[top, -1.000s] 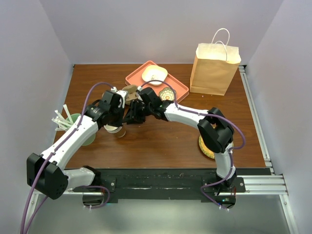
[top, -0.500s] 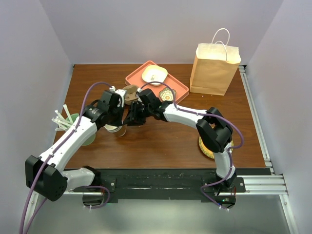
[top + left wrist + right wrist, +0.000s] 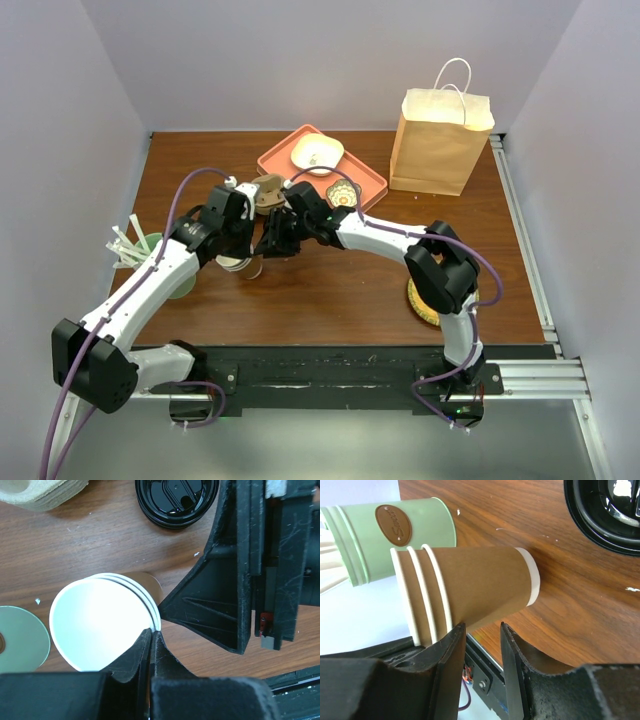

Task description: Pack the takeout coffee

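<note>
No lidded takeout coffee shows in any view. A stack of lidless brown cups (image 3: 240, 266) stands left of centre on the table. The white inside of the top cup (image 3: 95, 625) shows in the left wrist view. My left gripper (image 3: 151, 631) is shut on that cup's rim, with one finger inside and one outside. My right gripper (image 3: 482, 626) is open just beside the stack (image 3: 470, 582). Its left fingertip lies against the cup wall and nothing is between the fingers. Loose black lids (image 3: 175, 500) lie stacked close by on the table.
A tall paper bag (image 3: 440, 145) with a white handle stands open at the back right. An orange tray (image 3: 275, 160) holding a white dish is at the back centre. A green cup (image 3: 400, 530) with straws stands to the left, and a beige pulp carrier (image 3: 40, 492) lies near the lids.
The left arm has shifted very slightly. Both grippers stay at the cup stack, and nothing was taken hold of or let go.
</note>
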